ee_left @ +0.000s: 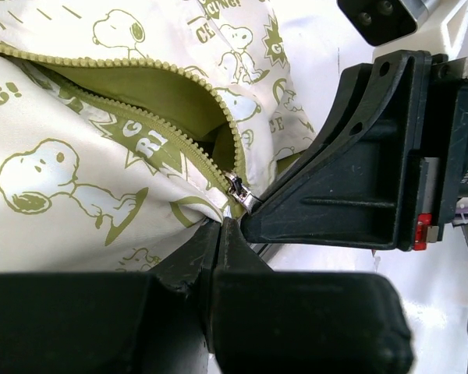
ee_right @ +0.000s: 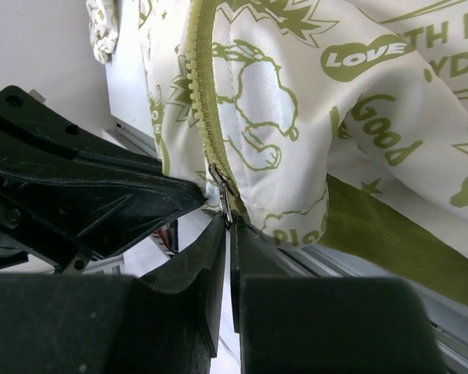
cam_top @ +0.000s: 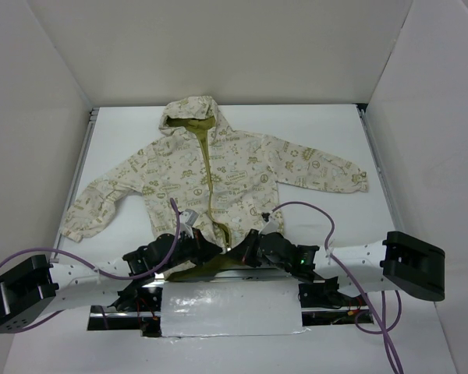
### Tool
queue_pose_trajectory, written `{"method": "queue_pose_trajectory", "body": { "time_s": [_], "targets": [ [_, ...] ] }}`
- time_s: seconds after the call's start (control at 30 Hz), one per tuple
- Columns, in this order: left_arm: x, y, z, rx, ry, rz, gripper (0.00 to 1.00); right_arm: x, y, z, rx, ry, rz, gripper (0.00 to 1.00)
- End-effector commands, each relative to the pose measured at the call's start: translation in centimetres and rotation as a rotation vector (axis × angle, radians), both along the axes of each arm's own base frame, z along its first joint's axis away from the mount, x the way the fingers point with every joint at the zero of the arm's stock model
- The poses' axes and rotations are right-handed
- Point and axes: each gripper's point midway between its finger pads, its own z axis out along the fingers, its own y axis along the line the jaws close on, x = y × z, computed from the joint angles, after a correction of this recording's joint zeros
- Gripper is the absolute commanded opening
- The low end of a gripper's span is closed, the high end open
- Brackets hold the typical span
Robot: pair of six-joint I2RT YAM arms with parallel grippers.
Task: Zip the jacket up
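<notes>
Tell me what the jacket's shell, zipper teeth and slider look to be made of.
Jacket shell: thin woven synthetic, probably, with a slight sheen and soft creases, printed. Zipper teeth: moulded olive plastic, apparently; matte, chunky. Slider: metal, silvery with bright glints.

Print on jacket [ee_right: 296, 117], right wrist view: "LOVE" in a heart, up and right of right gripper [ee_right: 228, 224]; "Good" just under that. Left wrist view: "NG!" far left of left gripper [ee_left: 221, 222], "CE" above it. Other lettering is cut off or too small.
</notes>
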Motion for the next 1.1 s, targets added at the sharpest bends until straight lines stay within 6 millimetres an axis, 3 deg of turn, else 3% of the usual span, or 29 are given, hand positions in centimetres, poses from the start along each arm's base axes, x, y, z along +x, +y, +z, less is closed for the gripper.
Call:
{"method": "queue_pose_trajectory", "body": {
  "time_s": [0.0, 0.2, 0.37, 0.6, 1.07],
  "targets": [
    [0.1, -1.1, 2.3, -0.064, -0.036, -0.023, 0.00, 1.1, -0.3, 0.5, -0.016, -0.042, -0.036, 0.09],
    [0.1, -1.2, 2.2, -0.059, -0.034, -0.026, 0.00, 1.3, -0.2, 1.0, -0.030, -0.058, -0.039, 0.00],
    [0.1, -1.1, 2.1, -0.061, -0.040, -0.026, 0.00, 1.3, -0.2, 1.5, -0.006, -0.029, -0.058, 0.00],
    [-0.4, -1.4, 2.2, -0.071, -0.065, -0.068, 0.00, 2.9, -0.3, 3.0, 0.031, -0.024, -0.114, 0.00],
    [-1.4, -1.2, 1.8, -0.066, -0.139, -0.139, 0.00, 6.3, 0.6, 8.6, 0.196, -0.020, -0.133, 0.00]
  ]
}}
